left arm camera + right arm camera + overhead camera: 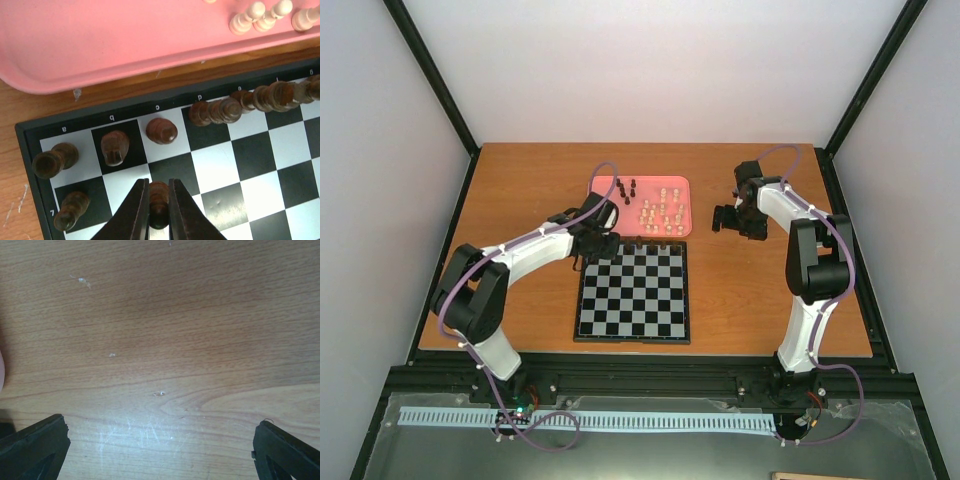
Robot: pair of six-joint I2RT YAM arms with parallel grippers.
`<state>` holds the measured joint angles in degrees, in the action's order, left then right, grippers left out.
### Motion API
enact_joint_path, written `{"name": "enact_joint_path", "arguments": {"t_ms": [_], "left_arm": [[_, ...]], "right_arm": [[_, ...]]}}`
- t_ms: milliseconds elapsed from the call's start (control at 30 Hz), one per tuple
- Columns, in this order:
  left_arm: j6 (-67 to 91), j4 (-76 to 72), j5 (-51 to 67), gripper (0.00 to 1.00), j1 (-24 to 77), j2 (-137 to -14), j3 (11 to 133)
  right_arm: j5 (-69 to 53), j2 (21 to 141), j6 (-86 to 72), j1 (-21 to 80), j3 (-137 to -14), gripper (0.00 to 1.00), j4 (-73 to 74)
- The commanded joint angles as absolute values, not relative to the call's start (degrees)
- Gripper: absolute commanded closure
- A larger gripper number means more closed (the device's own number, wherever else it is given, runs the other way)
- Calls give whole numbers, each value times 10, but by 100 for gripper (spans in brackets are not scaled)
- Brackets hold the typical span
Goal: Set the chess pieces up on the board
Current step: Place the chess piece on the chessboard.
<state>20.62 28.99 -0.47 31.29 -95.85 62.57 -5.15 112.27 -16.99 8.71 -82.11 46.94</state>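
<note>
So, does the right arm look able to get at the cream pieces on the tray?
Probably yes: the right gripper is open and empty over bare table just beside the tray, with nothing between it and the cream pieces.

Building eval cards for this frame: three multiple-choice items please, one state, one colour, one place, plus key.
1. The right gripper over the wooden table is: A open B shut on a piece C shut, empty
2. The chess piece in the left gripper, above the black-and-white chequered board, is: A cream B dark brown C pink
3. The pale cream chess pieces are: A on the board B in the right gripper C in the pink rounded tray
Key: A, jaws wide apart, only wood between; B, the clamped piece looks dark brown; C, all sit in the tray.
</note>
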Motion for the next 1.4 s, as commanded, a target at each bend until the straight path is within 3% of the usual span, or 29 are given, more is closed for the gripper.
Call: {"name": "enact_joint_path", "arguments": {"t_ms": [0,1367], "left_arm": [[214,259,-19,99,312,-969,628],[191,308,-56,99,311,-985,630]], "right_arm": [[-49,1109,-172,90,-824,0,471],[-53,1114,-173,90,-818,0,466]]}}
